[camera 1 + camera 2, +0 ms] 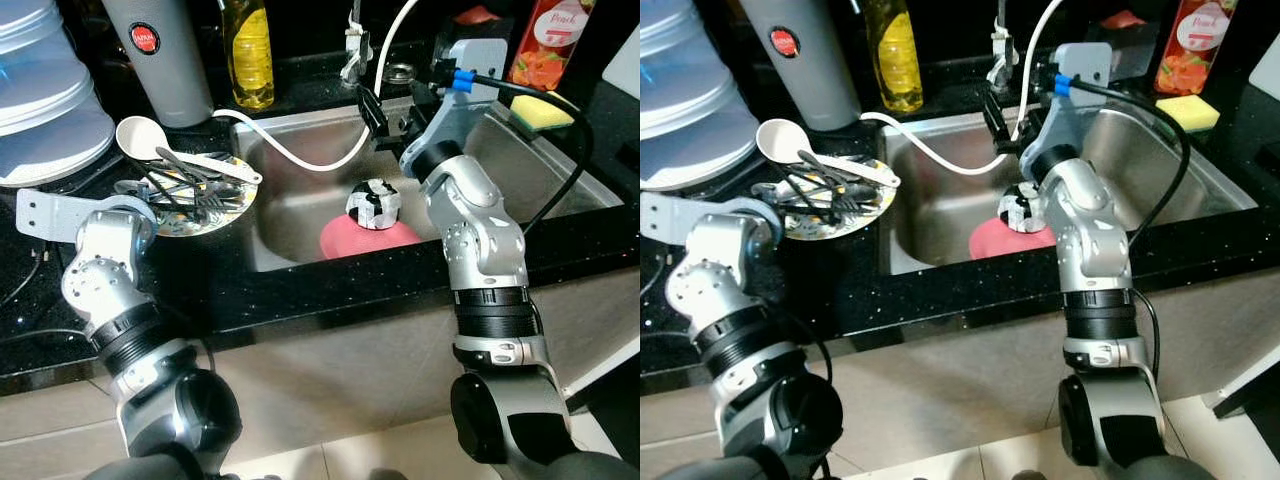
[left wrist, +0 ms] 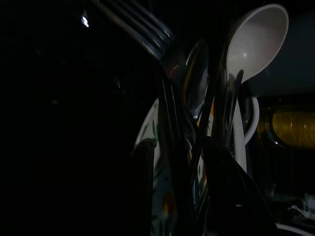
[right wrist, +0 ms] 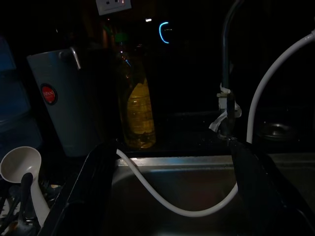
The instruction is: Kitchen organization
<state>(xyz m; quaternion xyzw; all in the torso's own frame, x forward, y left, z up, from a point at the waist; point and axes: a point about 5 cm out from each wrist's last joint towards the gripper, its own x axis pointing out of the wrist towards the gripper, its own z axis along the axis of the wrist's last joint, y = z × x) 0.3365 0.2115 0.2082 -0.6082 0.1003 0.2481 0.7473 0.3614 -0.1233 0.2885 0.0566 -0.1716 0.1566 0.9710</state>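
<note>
Our right gripper (image 1: 392,118) hangs over the back of the sink (image 1: 560,170), fingers spread wide, nothing between them; a white hose (image 1: 300,158) curves just below. Our left gripper (image 2: 182,196) sits at the plate (image 1: 190,215) of cutlery (image 1: 185,190) on the black counter (image 1: 300,290); it's too dark there to tell its finger spread. A white ladle (image 1: 150,140) lies across the plate. In the sink, a black-and-white ball (image 1: 373,204) rests on a pink dish (image 1: 365,240). Behind stand an oil bottle (image 1: 250,50) and a grey jug (image 1: 160,55).
</note>
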